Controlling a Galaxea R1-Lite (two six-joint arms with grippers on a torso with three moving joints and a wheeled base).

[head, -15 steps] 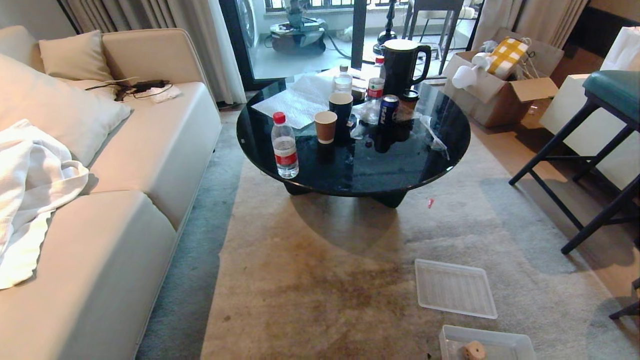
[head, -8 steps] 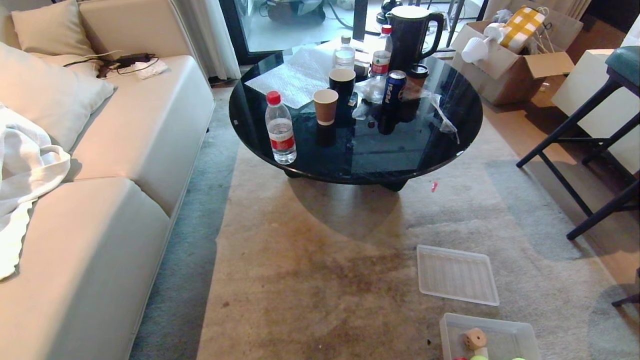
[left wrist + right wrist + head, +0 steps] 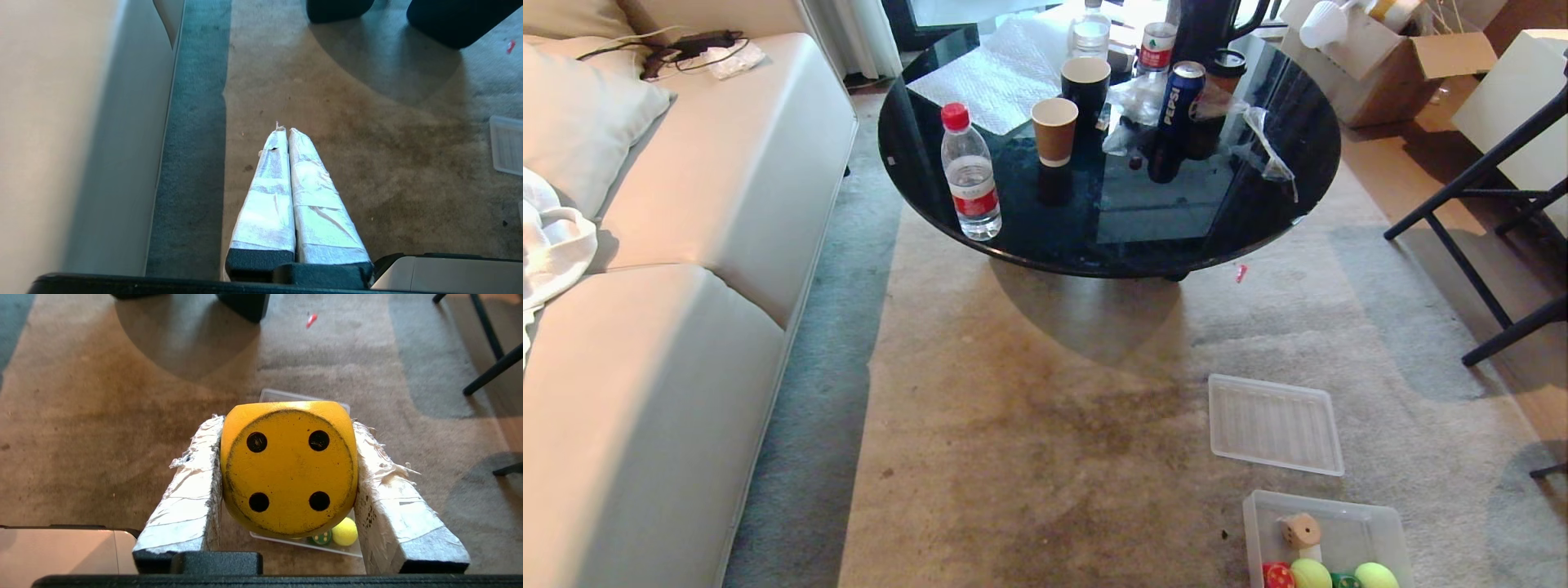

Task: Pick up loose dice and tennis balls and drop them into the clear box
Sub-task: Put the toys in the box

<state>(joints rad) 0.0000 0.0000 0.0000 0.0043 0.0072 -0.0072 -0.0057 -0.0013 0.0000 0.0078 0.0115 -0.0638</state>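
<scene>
Carry step: right gripper (image 3: 288,473) fingers clamp yellow die (image 3: 288,467), hanging above clear box (image 3: 1372,523) on carpet near lid (image 3: 1276,423). Box holds tan die (image 3: 1301,531), tennis balls (image 3: 1311,573). Left gripper (image 3: 286,132) closed, empty. Next: centre over box, release.

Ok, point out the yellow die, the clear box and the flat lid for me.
yellow die (image 3: 288,469), right wrist view, centre of its four-dot face.
clear box (image 3: 1347,535), head view, bare floor inside.
flat lid (image 3: 1276,423), head view, middle of its ribbed surface.
</scene>
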